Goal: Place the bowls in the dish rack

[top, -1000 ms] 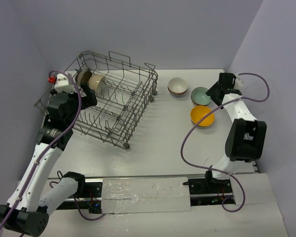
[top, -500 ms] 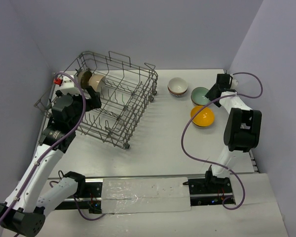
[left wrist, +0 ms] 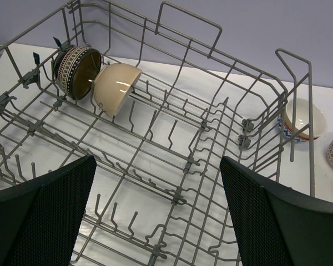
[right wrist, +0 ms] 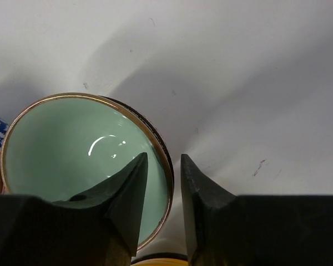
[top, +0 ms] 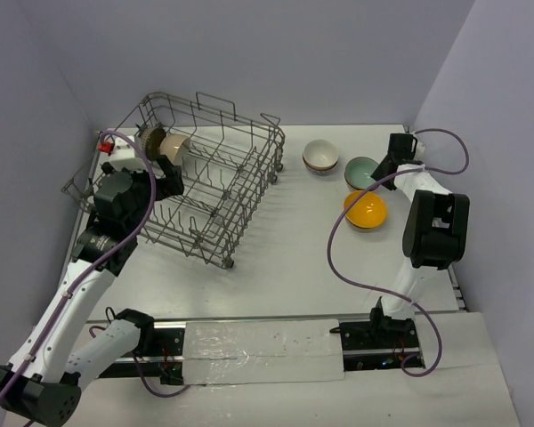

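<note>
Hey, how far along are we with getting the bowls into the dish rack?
Done: two sit in the dish rack, the patterned bowl and the beige bowl. In hand: the right gripper straddles the rim of the green bowl; whether it's clamped is unclear. The left gripper hangs open over the rack. Left: that one plus the orange bowl and white bowl on the table.
</note>
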Motion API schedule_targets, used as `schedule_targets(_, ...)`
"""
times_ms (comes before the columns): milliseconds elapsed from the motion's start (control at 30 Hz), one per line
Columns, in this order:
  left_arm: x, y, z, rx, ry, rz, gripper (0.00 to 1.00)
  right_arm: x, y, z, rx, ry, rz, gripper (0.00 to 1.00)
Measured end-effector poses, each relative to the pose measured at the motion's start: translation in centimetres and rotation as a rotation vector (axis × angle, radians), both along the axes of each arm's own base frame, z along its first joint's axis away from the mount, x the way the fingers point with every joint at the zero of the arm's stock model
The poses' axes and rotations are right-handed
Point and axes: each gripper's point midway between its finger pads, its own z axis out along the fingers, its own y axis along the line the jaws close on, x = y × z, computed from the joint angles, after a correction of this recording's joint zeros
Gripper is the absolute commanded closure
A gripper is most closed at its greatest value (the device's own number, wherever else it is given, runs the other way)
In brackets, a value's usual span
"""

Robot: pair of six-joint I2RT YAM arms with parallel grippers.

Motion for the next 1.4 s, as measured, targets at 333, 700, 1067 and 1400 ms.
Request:
schedule_targets(333,0.0,-0.1,-0.3,0.007,0.004,-0.003,0.01,-0.1,0.6,0.0,-0.045,0.015,0.018,0.85)
schedule_targets(700,0.0,-0.3,-0.3,0.008,0.003,-0.011,0.01,-0.7,1.5,0.5,-0.06,0.056,0.006,1.0)
schedule_targets(1067,-0.1,-0.4,-0.3,0.015,0.001,-0.017,0.01,-1.1,7.5,0.1,0.001,0.064,0.162,1.0)
schedule_targets(1400,-0.1,-0.5,-0.4,0.02,0.002,-0.019,0.01,-1.9,16.2,0.0,0.015,0.052,0.421,1.0)
